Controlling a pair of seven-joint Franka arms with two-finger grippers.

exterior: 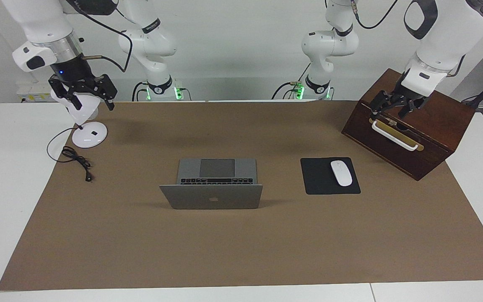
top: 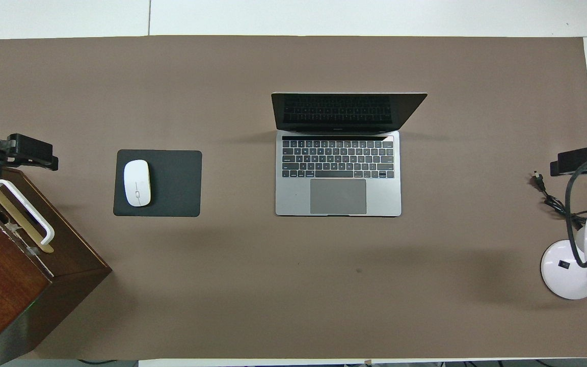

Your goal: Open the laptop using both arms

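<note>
The silver-grey laptop (exterior: 212,197) stands open in the middle of the brown mat, its lid upright with the apple logo facing away from the robots. Its black keys and grey trackpad show in the overhead view (top: 338,173). My left gripper (exterior: 392,110) hangs open and empty over the wooden box at the left arm's end of the table, just above the box's handle; it also shows in the overhead view (top: 28,153). My right gripper (exterior: 83,94) hangs open and empty over the desk lamp at the right arm's end, seen in the overhead view (top: 579,153). Neither gripper is near the laptop.
A black mouse pad (exterior: 319,184) with a white mouse (exterior: 341,173) lies beside the laptop toward the left arm's end. A dark wooden box (exterior: 434,130) with a white handle stands at that end. A white lamp (exterior: 89,135) and black cable (exterior: 78,161) are at the right arm's end.
</note>
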